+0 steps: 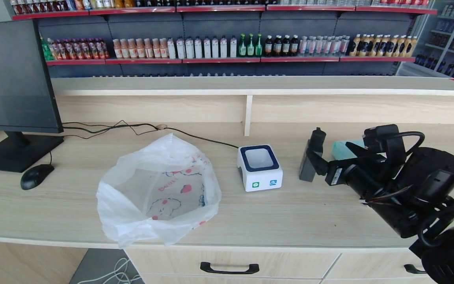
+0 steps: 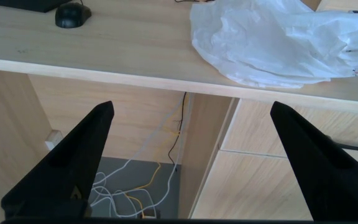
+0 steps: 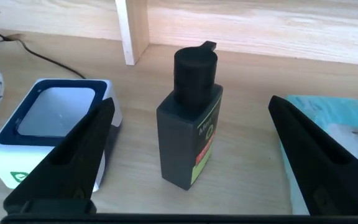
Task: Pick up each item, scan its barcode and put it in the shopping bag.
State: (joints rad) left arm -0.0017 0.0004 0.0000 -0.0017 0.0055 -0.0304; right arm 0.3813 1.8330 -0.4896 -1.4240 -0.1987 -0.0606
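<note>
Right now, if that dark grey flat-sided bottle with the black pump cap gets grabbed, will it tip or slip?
Upright, tall and narrow-based, the dark grey bottle could tip if nudged. Its flat sides probably grip well; it looks rigid.

A black screen (image 1: pixel 14 75) and a mouse (image 1: pixel 36 176) sit on the left of the wood counter (image 1: pixel 290 213), with shelves of bottles (image 1: pixel 227 47) far behind.
</note>
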